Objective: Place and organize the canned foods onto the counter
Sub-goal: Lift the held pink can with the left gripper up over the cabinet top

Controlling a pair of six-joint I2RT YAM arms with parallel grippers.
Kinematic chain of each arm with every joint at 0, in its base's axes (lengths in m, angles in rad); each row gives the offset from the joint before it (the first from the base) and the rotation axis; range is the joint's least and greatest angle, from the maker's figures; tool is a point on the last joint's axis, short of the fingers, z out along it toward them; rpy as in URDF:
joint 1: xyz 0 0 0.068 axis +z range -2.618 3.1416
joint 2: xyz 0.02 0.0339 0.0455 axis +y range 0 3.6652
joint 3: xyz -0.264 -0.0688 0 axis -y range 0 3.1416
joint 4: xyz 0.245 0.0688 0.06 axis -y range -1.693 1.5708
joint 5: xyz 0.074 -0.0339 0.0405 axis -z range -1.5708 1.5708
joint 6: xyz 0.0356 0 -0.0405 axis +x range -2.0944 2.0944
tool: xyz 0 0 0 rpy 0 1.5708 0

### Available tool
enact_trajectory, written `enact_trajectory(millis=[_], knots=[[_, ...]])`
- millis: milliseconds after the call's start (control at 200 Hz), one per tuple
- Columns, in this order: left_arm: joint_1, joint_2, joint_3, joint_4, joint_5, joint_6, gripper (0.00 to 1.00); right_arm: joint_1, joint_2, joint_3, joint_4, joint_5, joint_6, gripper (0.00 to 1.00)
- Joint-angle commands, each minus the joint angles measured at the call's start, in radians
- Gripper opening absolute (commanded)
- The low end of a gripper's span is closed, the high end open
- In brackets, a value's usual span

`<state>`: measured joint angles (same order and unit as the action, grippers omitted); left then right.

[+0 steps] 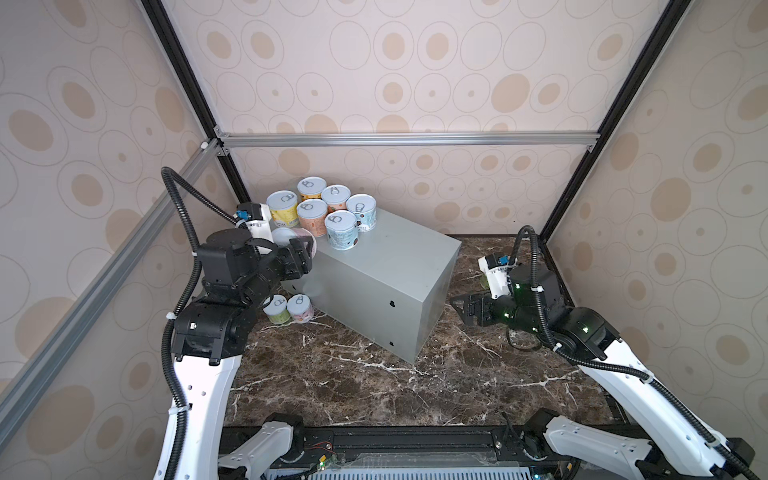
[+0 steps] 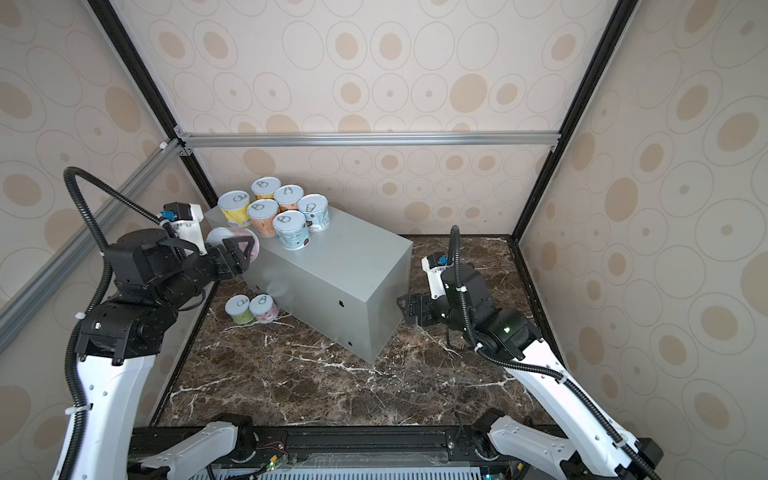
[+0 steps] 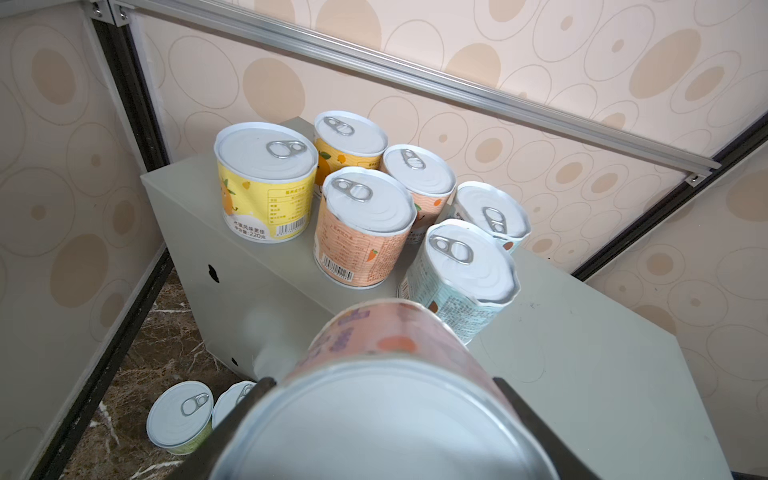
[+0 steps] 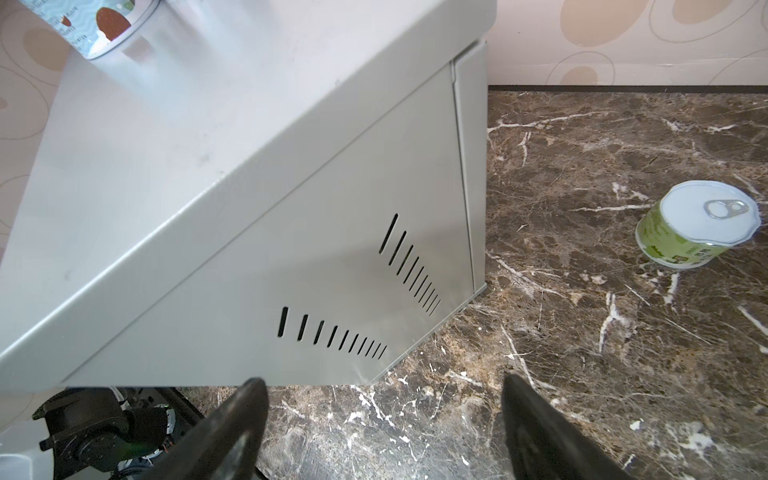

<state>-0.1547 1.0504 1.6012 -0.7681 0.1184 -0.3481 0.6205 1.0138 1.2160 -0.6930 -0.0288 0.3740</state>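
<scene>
Several cans [image 1: 312,216] [image 2: 263,216] stand upright in a cluster on the far left end of the grey counter [image 1: 386,266] [image 2: 345,257]. In the left wrist view their labels are yellow [image 3: 266,195], orange, peach [image 3: 361,245] and blue [image 3: 457,282]. My left gripper [image 1: 301,246] [image 3: 382,384] is shut on a pink can [image 1: 291,237] [image 2: 232,241] [image 3: 386,345], tilted at the counter's left edge. On the floor beside the counter stand a green can [image 1: 276,309] [image 3: 178,419] and a pink can [image 1: 300,307]. My right gripper [image 1: 457,307] [image 4: 382,399] is open and holds nothing, low by the counter's right end.
Another green can [image 4: 698,224] stands on the dark marble floor [image 1: 374,386] to the right of the counter, near the right arm. Patterned walls and an aluminium frame rail [image 1: 407,139] close in the back and both sides. The counter's right end has vent slots [image 4: 411,270].
</scene>
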Motion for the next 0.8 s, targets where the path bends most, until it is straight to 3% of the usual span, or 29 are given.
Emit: enact_trajectory(millis=[0, 240, 515, 795], knots=[[-0.040, 0.026, 0.104, 0.030, 0.008, 0.048, 0.59, -0.003, 0.014, 0.038, -0.020, -0.008, -0.017, 0.90], [-0.183, 0.141, 0.260, 0.003, -0.028, 0.085, 0.59, -0.004, 0.041, 0.059, -0.026, 0.002, -0.024, 0.90], [-0.417, 0.311, 0.461, -0.059, -0.177, 0.158, 0.59, -0.003, 0.049, 0.073, -0.026, 0.023, -0.030, 0.90], [-0.518, 0.412, 0.518, -0.099, -0.236, 0.177, 0.58, -0.003, 0.032, 0.074, -0.029, 0.057, -0.060, 0.90]])
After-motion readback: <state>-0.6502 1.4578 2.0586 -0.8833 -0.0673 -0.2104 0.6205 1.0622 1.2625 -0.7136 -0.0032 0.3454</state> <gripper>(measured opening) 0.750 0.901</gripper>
